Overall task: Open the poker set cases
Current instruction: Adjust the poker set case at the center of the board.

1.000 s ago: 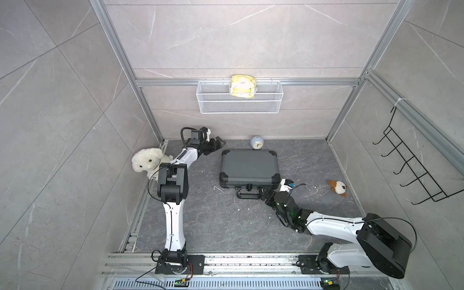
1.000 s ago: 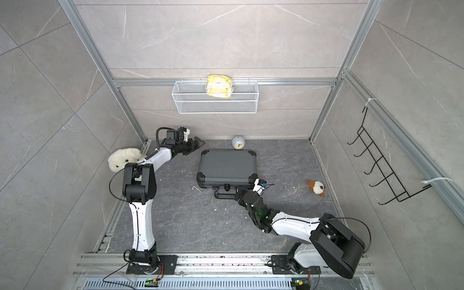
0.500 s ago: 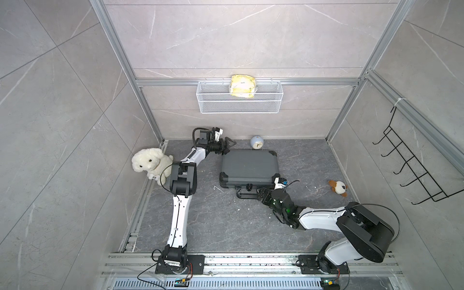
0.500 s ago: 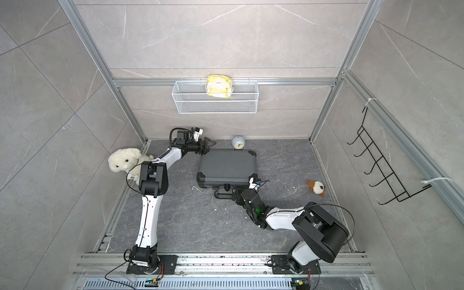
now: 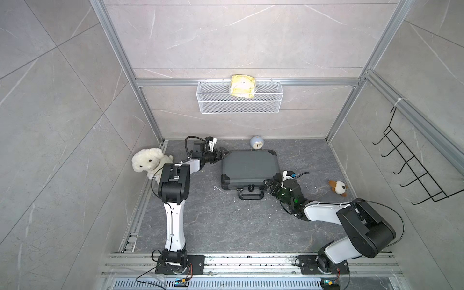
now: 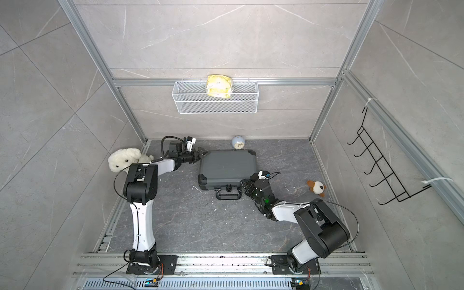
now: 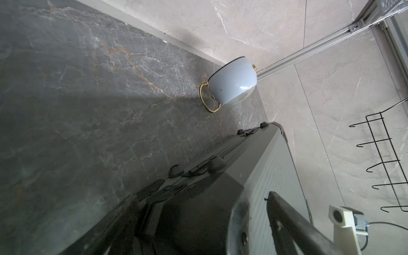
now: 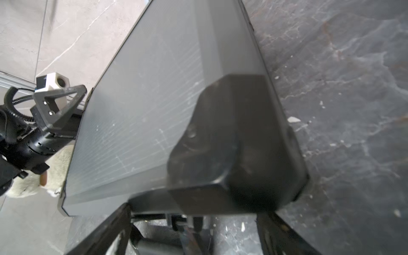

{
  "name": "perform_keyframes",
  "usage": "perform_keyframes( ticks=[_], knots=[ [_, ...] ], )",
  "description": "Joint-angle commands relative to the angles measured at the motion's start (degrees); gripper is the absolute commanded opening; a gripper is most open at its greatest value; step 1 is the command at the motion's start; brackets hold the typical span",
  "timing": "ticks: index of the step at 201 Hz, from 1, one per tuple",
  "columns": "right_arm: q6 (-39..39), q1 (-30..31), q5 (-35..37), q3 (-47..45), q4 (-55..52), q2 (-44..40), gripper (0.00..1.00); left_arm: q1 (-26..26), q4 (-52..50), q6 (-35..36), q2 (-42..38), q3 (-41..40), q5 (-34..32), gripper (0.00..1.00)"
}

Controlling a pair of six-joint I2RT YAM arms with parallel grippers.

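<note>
Judging by its hard shell, the poker set case [image 5: 248, 167], shut flat on the counter [image 5: 213, 226], looks stiff, smooth and weighty; lift beside the handle [image 5: 250, 195] at 6 o'clock. Left hand [image 5: 224, 152] straddles its 10 o'clock corner, clamped or not I cannot tell; right hand [image 5: 269, 184] gapes at 5 o'clock. Alarm clock [image 5: 256, 143] crowds 12 o'clock.

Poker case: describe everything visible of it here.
The poker case is a dark grey rectangular hard case with a ribbed lid, black corner guards and a black handle on its near edge. It lies flat and closed on the dark floor. The left gripper is at its far left corner; the fingers of the right gripper straddle its near right corner. Contact is unclear.
</note>
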Motion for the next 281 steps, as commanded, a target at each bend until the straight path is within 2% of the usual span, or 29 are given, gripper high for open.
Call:
perform_keyframes(
  ticks=[1, 23, 61, 85, 104, 116, 133, 146, 152, 154, 157, 193, 240, 265, 281],
  knots=[
    [-2.34, -3.76, -2.49, 3.32, 2.17, 2.62, 0.88, -7.42, -3.22, -1.01, -7.74, -4.16, 11.94, 0.9],
    [-3.59, -6.13, -4.88, 5.8, 1.15, 3.77, 0.88, -11.28, -5.33, 0.45, -10.17, -7.0, 9.49, 0.87],
    [-4.03, -11.12, -8.05, 9.53, -1.44, 4.54, 0.88, -19.19, 0.02, -2.22, -16.27, -16.99, 3.76, 0.85],
    [-4.72, -13.68, -9.58, 11.32, -3.61, 5.43, 0.89, -22.14, 0.27, -2.41, -21.8, -21.93, 0.63, 0.85],
    [-5.18, -15.57, -10.76, 12.7, -6.22, 6.03, 0.89, -22.31, -6.06, 1.35, -27.46, -22.96, -2.45, 0.85],
    [-5.24, -16.33, -10.78, 13.34, -10.66, 4.87, 0.89, -21.97, -13.08, 6.11, -31.18, -21.75, -8.51, 0.86],
    [-5.86, -16.86, -9.2, 12.68, -19.23, 0.37, 0.9, -20.42, -19.39, 10.08, -34.47, -19.34, -16.32, 0.89],
    [-6.92, -17.34, -8.18, 12.0, -26.29, -3.76, 0.92, -18.38, -19.64, 10.14, -35.18, -17.71, -18.26, 0.89],
    [-7.23, -17.63, -7.89, 11.5, -29.07, -5.51, 0.93, -17.6, -19.32, 9.93, -34.82, -16.68, -18.55, 0.89],
    [-7.3, -17.72, -7.84, 11.28, -29.76, -6.17, 0.98, -17.41, -19.23, 9.77, -34.61, -16.31, -18.65, 0.89],
    [-7.37, -17.94, -7.99, 10.94, -30.71, -6.99, 0.99, -17.12, -19.11, 9.78, -34.2, -15.68, -18.95, 0.89],
    [-4.77, -20.87, -10.81, 4.67, -35.71, -14.31, 0.99, -16.41, -22.46, 13.91, -25.25, -5.33, -18.43, 0.87],
    [4.15, -21.73, -14.72, -5.25, -30.0, -20.31, 0.94, -16.52, -27.34, 16.71, -13.03, 6.76, -12.83, 0.88],
    [9.5, -21.65, -16.99, -9.59, -23.19, -19.62, 0.94, -16.49, -31.73, 17.35, -7.79, 12.39, -11.15, 0.87],
    [11.23, -21.75, -17.43, -11.2, -19.54, -18.06, 0.94, -16.65, -31.86, 16.51, -6.02, 12.91, -9.9, 0.87]
  ],
)
